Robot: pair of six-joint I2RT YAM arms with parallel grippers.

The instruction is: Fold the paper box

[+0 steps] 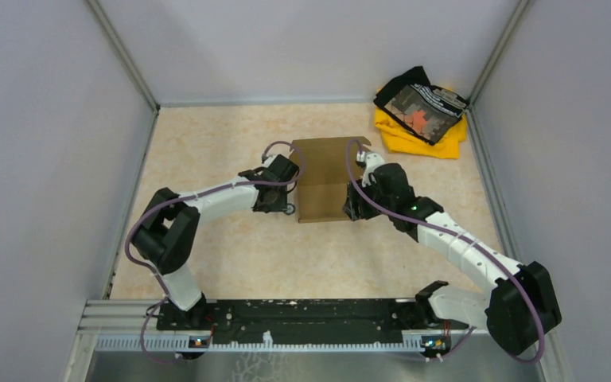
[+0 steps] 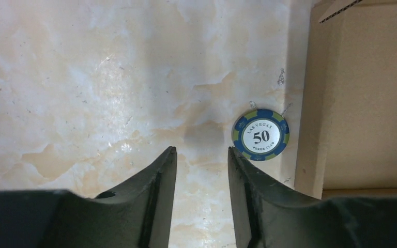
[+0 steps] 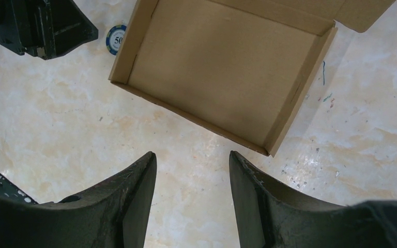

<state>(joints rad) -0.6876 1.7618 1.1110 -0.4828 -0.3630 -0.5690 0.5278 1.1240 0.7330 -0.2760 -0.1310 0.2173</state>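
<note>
Flanking the paper box [image 1: 322,181] on the table [image 1: 231,255], long axis seemingly running near to far, with left gripper [image 2: 201,154] and right gripper [image 3: 192,156] both parted, empty, near opposite side walls, neither clearly nearer.

This is looking like a robotics lab cell: plain pale panels [image 1: 40,119] are enclosing a marble-patterned tabletop [image 1: 231,255], aluminium posts [image 1: 123,52] are framing the corners, and a black mounting rail [image 1: 310,312] is carrying the left arm [image 1: 215,196] and right arm [image 1: 457,243].
</note>
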